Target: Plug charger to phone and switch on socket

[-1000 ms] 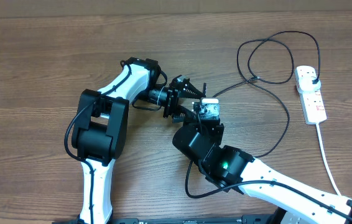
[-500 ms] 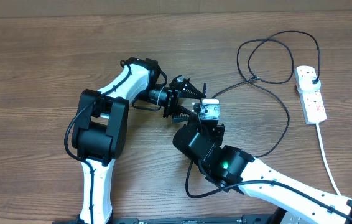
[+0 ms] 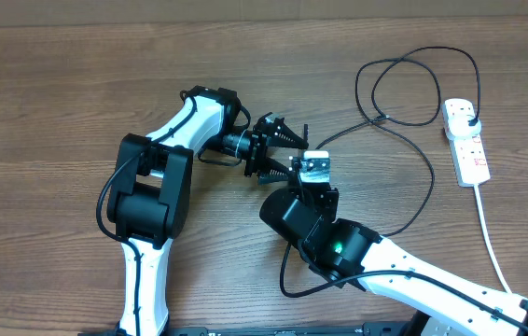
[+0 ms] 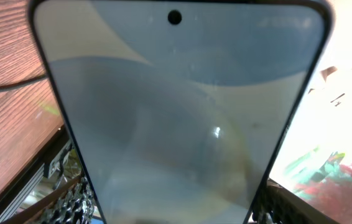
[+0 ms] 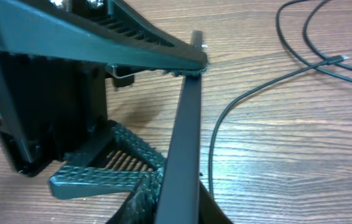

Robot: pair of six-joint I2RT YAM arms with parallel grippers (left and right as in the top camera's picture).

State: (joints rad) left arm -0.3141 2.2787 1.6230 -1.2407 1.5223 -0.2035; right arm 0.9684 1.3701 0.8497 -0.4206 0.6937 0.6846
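The phone fills the left wrist view, its pale blue screen facing the camera. My left gripper is shut on it across its width, a finger on each long edge. In the right wrist view the phone stands edge-on, and my right gripper is closing on its thin body from both faces. In the overhead view the two grippers meet mid-table, left gripper and right gripper, hiding the phone. The charger lies in black loops on the table; its small tip is free. The socket lies far right.
The socket's thick white cord runs down the right side of the table. The charger's loops spread between the grippers and the socket. My left gripper's black fingers cross the top of the right wrist view.
My right gripper's jaws have closed in on the phone's faces. The left gripper, the phone and the cable have not moved.
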